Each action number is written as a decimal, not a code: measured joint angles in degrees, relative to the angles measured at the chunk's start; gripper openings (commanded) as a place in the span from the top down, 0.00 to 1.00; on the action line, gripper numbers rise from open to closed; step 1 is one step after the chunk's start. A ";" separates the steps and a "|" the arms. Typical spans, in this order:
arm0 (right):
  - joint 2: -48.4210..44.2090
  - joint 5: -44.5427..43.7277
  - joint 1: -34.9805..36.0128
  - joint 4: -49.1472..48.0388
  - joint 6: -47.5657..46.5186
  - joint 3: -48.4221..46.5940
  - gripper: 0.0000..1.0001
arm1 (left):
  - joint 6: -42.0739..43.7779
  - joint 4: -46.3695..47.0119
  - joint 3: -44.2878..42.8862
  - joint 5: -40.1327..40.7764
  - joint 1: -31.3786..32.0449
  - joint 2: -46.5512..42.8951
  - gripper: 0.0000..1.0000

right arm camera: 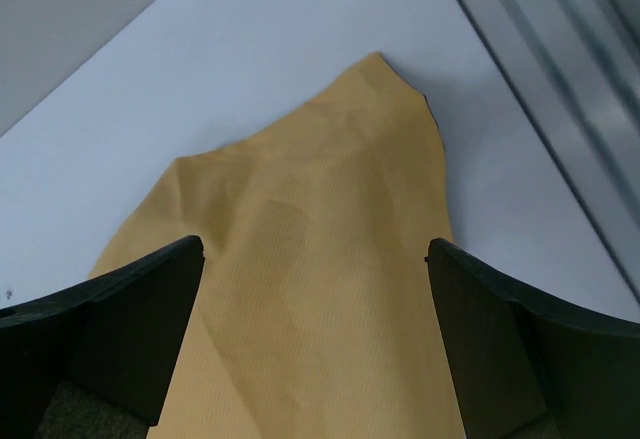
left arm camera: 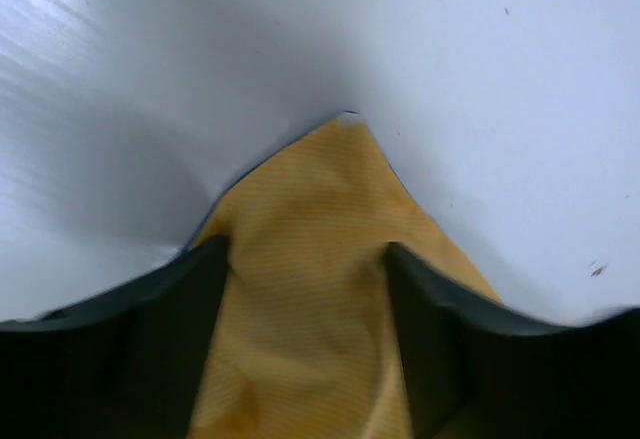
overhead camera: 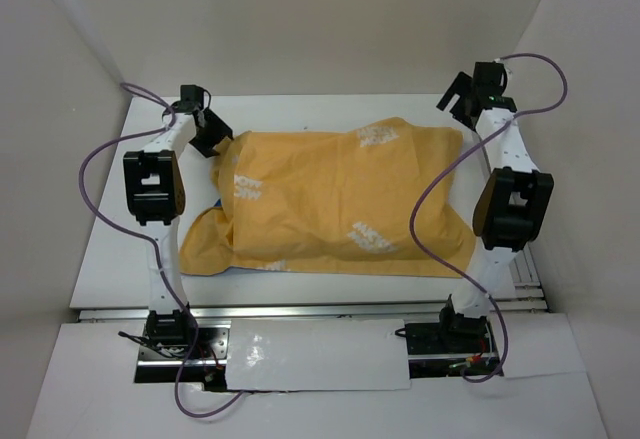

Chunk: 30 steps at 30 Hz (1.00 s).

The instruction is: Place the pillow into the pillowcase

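Two far corners look like the best spots to hold. The pillowcase [overhead camera: 340, 199] lies puffy, yellow side out, in the middle of the worktop [overhead camera: 105, 259]. No pillow shows, so it may be inside. The cloth looks soft, light and floppy. The left gripper [left arm camera: 310, 254] has one corner between its parted fingers. The right gripper [right arm camera: 315, 249] hangs wide open over the other corner.

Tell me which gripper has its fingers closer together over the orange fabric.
The left gripper: its fingers stand narrower around a pillowcase corner; those of the right gripper are spread wide.
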<state>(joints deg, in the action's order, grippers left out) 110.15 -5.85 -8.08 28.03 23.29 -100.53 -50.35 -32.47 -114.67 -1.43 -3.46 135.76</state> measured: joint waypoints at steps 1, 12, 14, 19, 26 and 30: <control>1.79 0.26 -0.11 0.07 0.81 -0.63 0.00 | 0.13 0.31 0.00 -0.02 -0.04 0.24 0.53; 21.57 -0.26 -0.59 3.87 6.05 -14.78 0.00 | 2.47 7.98 6.47 -1.95 -0.20 -1.25 1.00; 22.64 -1.27 -0.63 4.92 6.78 -15.13 0.00 | 3.08 10.75 10.21 -1.95 -0.09 -3.17 1.00; 24.48 -2.34 -1.09 6.45 7.34 -16.48 0.00 | 5.01 12.85 15.08 -1.77 0.02 -6.19 1.00; 25.20 -2.12 -1.05 7.30 6.95 -14.84 0.21 | 6.75 13.11 16.90 -1.31 0.11 -7.41 1.00; 25.22 0.79 -0.90 7.21 5.77 -13.20 1.00 | 7.37 13.16 17.07 -1.38 0.37 -7.63 1.00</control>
<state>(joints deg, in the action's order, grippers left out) 135.37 -5.06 -8.97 35.24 29.06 -113.73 -42.98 -19.31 -97.60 -2.81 -3.09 128.14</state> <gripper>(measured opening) 0.164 0.027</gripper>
